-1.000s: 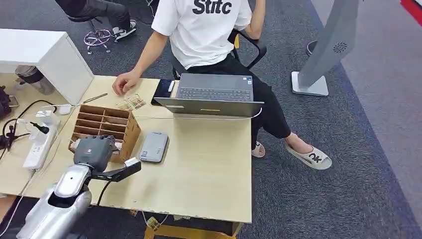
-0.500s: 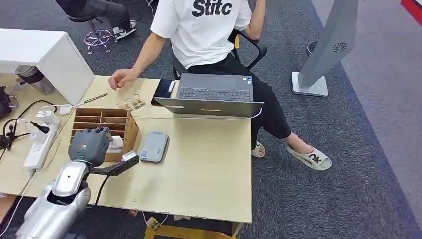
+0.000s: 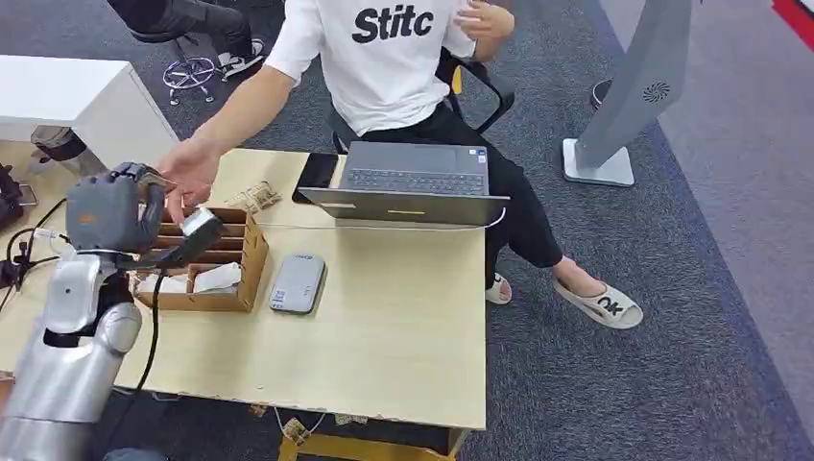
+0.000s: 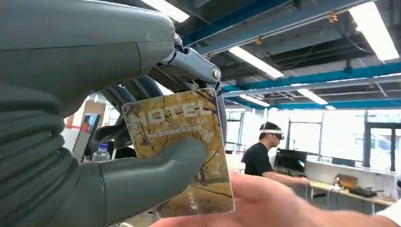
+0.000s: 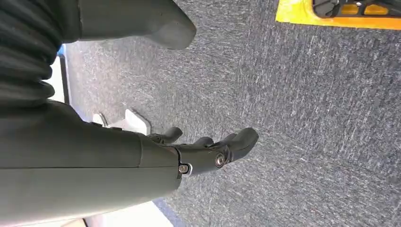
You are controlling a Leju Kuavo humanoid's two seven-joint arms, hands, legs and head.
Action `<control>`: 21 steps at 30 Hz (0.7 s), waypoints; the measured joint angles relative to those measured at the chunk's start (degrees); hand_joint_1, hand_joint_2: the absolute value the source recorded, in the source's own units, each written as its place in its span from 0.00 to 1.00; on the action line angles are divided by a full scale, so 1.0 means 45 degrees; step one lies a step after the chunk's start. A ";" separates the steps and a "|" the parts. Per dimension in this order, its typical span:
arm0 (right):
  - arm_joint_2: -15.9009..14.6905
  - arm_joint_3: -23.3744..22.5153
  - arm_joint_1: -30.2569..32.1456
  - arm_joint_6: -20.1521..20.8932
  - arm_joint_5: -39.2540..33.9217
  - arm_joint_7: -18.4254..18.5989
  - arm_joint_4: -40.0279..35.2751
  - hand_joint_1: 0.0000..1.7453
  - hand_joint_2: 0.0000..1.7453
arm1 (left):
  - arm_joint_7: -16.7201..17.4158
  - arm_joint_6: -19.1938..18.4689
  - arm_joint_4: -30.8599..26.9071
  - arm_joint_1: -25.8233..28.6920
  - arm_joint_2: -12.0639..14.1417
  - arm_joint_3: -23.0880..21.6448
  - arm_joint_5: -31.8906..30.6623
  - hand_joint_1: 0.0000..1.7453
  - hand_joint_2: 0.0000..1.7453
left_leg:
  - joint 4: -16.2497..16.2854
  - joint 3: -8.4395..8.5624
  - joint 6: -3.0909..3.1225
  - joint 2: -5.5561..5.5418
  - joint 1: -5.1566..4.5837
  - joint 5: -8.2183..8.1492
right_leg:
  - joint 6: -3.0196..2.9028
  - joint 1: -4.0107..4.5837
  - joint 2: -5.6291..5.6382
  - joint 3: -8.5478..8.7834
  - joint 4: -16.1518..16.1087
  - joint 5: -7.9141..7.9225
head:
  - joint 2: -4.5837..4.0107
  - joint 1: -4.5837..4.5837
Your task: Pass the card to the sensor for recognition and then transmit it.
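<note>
Head view: from high up, looking down and forward at the surface (image 3: pixel 384 317). Left wrist view: very close behind the left hand (image 4: pixel 71 142), sharing a person's hand (image 3: pixel 192 173) with the head view. Right wrist view: down at carpet (image 5: pixel 307 118).

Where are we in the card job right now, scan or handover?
Handover stage. The left robot hand pinches the card, raised away from the grey sensor on the table; whether it scanned can't be told. The person's hand reaches it. Left: release.

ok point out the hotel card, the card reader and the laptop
hotel card (image 4: pixel 182 142), left wrist view, middle of its printed face
card reader (image 3: pixel 297 283), head view, centre of its grey top
laptop (image 3: pixel 415 181), head view, its keyboard
</note>
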 joint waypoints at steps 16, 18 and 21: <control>0.0000 0.0000 -0.0072 0.0015 0.0374 0.0112 0.0000 0.00 1.00 | -0.0285 0.2552 0.0821 -0.1295 -0.0704 -0.0010 -0.0720 0.00 1.00 | 0.0000 -0.0008 0.0007 0.0004 -0.0007 0.0000 | 0.0003 -0.0004 0.0010 -0.0002 -0.0001 0.0001 | -0.0005 0.0000; 0.0000 0.0000 -0.0085 0.0010 0.0330 0.0107 0.0000 0.00 1.00 | -0.0603 0.3055 0.0538 -0.0863 -0.0904 -0.0005 -0.0285 0.00 1.00 | -0.0001 -0.0009 0.0009 0.0010 -0.0010 -0.0013 | 0.0004 -0.0007 0.0019 0.0000 -0.0003 0.0000 | -0.0005 0.0000; 0.0000 0.0000 -0.0060 -0.0005 0.0180 0.0083 0.0000 0.00 1.00 | -0.1361 0.3817 -0.0157 0.0130 -0.1117 0.0024 0.0847 0.00 1.00 | -0.0001 -0.0013 0.0017 0.0014 -0.0011 -0.0019 | 0.0007 -0.0008 0.0022 0.0000 -0.0005 -0.0005 | -0.0004 0.0009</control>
